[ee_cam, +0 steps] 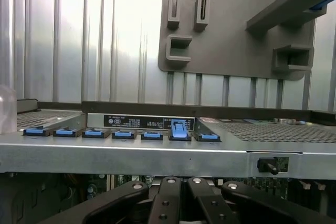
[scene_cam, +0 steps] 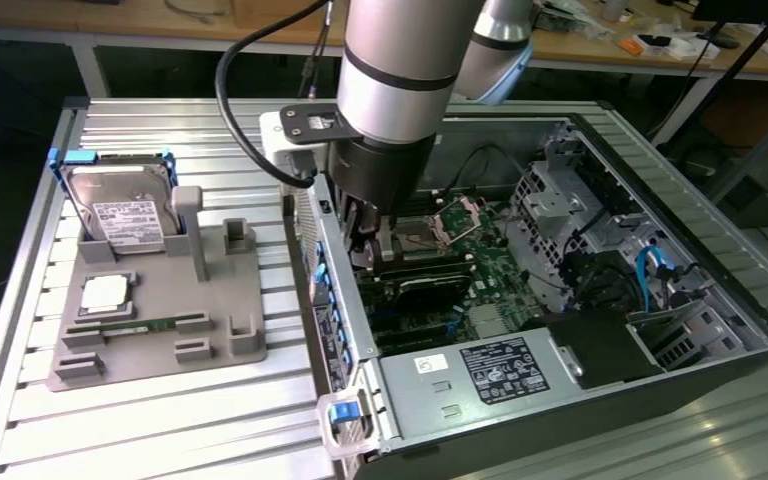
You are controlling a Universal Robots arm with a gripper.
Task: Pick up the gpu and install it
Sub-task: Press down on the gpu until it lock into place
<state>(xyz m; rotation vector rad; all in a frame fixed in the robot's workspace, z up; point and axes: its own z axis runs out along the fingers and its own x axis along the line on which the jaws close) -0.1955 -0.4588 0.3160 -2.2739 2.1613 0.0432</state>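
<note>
Arm (scene_cam: 398,70): nearest the exterior camera, reaching down into the open computer case (scene_cam: 704,300).
Gripper (ee_cam: 181,203): pressed together, down at the gpu (scene_cam: 418,283) on the motherboard; grip itself cannot be told.
Case wall (ee_cam: 157,153): just beside gripper, blue clips (ee_cam: 123,134) along it.
Grey fixture tray (scene_cam: 157,320): beyond the wall, with hard drive (scene_cam: 124,210) and RAM stick (scene_cam: 137,325).

claw (scene_cam: 373,250) tips hidden low inside the case (scene_cam: 704,300), arm (scene_cam: 404,60) cut off at picture's top edge
</note>
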